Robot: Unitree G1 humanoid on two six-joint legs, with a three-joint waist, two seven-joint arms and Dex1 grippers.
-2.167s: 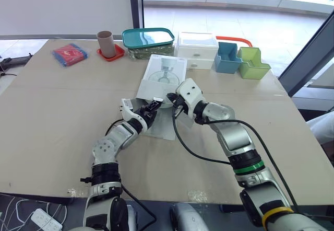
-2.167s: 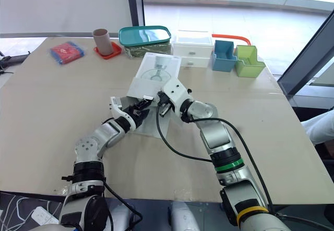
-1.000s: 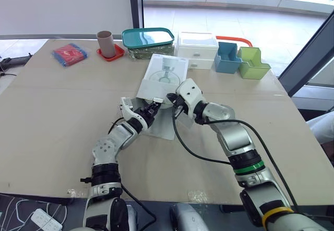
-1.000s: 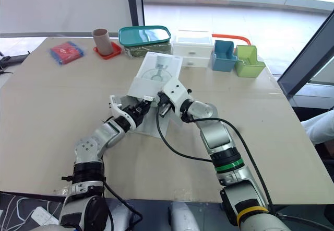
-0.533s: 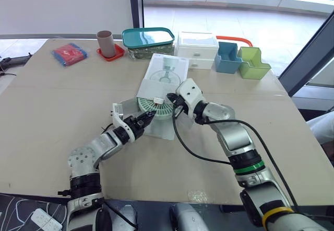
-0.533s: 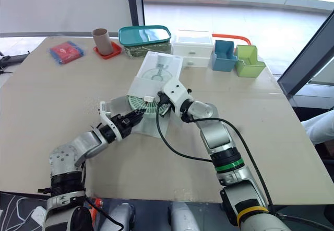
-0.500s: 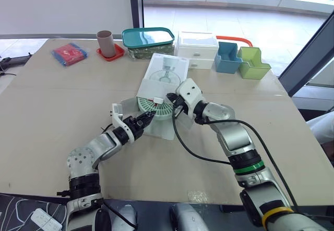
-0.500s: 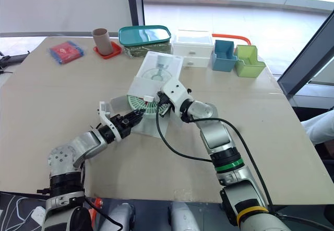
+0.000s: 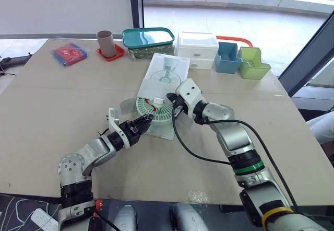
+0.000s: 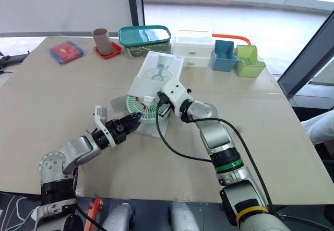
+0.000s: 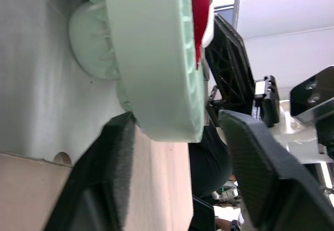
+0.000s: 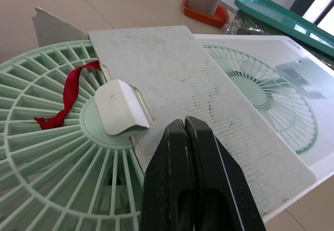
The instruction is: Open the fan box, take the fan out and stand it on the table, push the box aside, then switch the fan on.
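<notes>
The white fan box (image 9: 166, 73) lies flat mid-table with a fan picture on its lid. A pale green round fan (image 9: 153, 110) lies on its side, half out of the box's near end, a red ribbon (image 12: 65, 103) on its grille. My left gripper (image 9: 143, 121) has one finger on each side of the fan's near rim (image 11: 156, 58) and is open. My right gripper (image 9: 171, 99) is shut, its fingertips (image 12: 177, 129) resting on the box's white flap (image 12: 172, 69) just above the fan's hub.
Along the far edge stand a red-and-blue packet (image 9: 69, 54), a brown cup (image 9: 106, 42) on a red coaster, a teal-lidded tray (image 9: 148, 37), a white drawer unit (image 9: 197, 48), and blue (image 9: 227, 57) and green (image 9: 252, 62) bins. A black cable (image 9: 188, 150) loops under my right arm.
My left arm has drawn back toward the near left, and the green fan has slid out of the box with it. The right gripper has stayed on the box.
</notes>
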